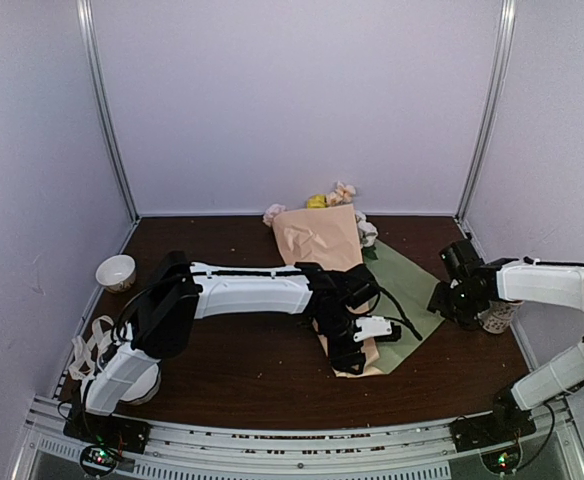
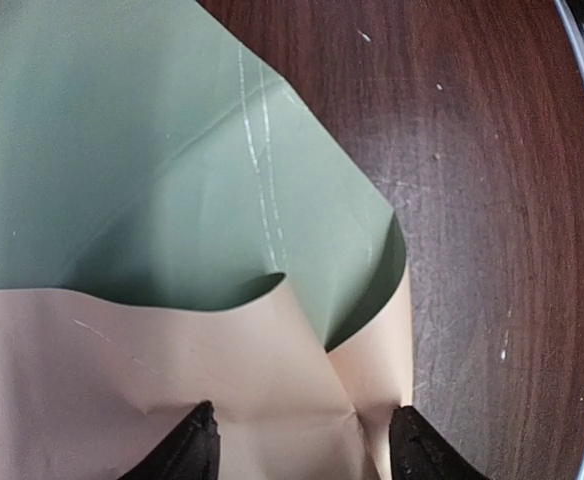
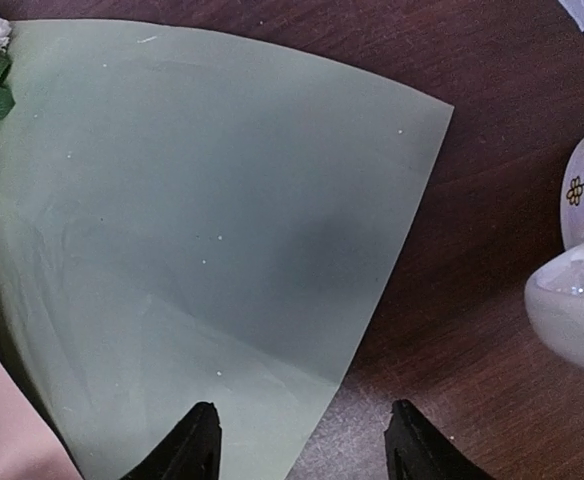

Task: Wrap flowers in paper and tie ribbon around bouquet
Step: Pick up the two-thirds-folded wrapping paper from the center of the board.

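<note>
In the overhead view the peach-pink sheet lies along the middle of the dark wooden table. It runs from the far edge toward the near side, and the flowers poke out of its far end in yellow, pink and white. The green sheet lies under it and spreads out to the right. The left arm reaches across the table from the left, and the left gripper is at the near end of the peach paper. In the left wrist view its fingers are spread, with their tips down on the peach-pink paper on either side of a crease. The paper is buckled between them and is not pinched, and a curled green edge sits just beyond. The right gripper hangs at the right corner of the green sheet. Its wrist view shows the jaws apart over that corner and bare wood, holding nothing. A flower-printed mug stands just to its right. The ribbon lies in loose cream loops at the near left beside the left arm's base, and a white scalloped bowl sits beyond it.
</note>
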Robot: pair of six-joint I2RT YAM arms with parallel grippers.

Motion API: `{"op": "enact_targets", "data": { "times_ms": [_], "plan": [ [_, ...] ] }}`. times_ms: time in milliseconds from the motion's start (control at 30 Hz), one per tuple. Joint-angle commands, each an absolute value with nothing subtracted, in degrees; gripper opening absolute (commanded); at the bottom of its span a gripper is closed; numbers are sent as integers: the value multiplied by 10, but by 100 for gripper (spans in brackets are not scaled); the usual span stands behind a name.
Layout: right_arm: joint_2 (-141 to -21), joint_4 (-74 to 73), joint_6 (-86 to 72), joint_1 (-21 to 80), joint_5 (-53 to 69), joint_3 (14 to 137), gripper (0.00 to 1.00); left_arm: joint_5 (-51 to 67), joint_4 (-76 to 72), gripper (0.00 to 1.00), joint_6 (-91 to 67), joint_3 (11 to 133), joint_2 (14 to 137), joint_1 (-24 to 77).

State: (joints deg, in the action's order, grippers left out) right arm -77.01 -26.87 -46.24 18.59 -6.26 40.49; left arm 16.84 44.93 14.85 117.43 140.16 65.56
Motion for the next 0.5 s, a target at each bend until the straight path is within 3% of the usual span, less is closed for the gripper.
{"op": "enact_targets", "data": {
  "times_ms": [0, 133, 200, 300, 467],
  "plan": [
    [-815, -229, -510, 168, -11, 414, 63, 171, 449, 62, 146, 1160, 1400, 648],
    [-827, -207, -531, 165, 1, 397, 80, 171, 448, 62, 145, 1159, 1399, 648],
    [-825, -198, -540, 164, 3, 391, 82, 172, 448, 61, 145, 1159, 1399, 647],
    [-830, -188, -546, 155, 15, 392, 82, 174, 448, 61, 146, 1159, 1400, 647],
    [-856, -132, -558, 132, 86, 374, 73, 173, 446, 61, 145, 1158, 1398, 647]
  ]
}}
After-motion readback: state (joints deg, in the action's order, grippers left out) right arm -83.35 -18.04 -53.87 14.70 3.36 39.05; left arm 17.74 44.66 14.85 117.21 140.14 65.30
